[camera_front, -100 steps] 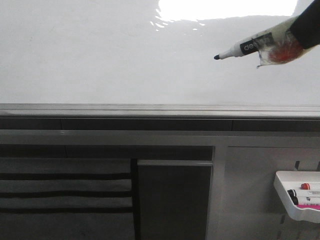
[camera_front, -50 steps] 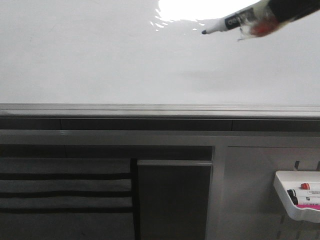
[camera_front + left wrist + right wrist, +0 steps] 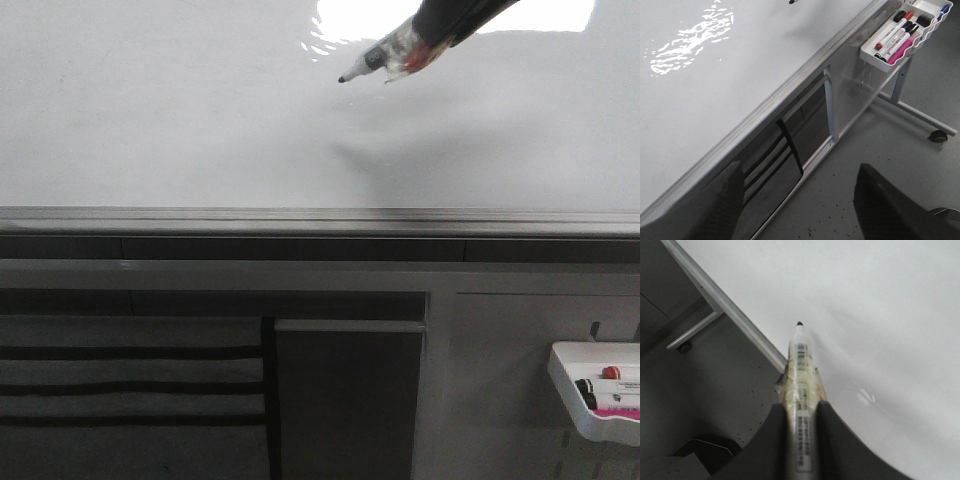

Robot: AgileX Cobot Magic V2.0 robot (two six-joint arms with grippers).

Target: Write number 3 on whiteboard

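Since the earlier frame the marker [image 3: 378,58] has shifted left across the whiteboard [image 3: 180,120], and its black tip now points down-left. The board surface is glossy white, with a bright glare patch at top and a grey metal rail [image 3: 320,218] along its lower edge. No digit is visible on it. The right gripper [image 3: 801,412] clamps the taped marker barrel between narrowly set dark fingers [image 3: 774,435]. The left gripper [image 3: 800,200] holds nothing (jaws spread wide).
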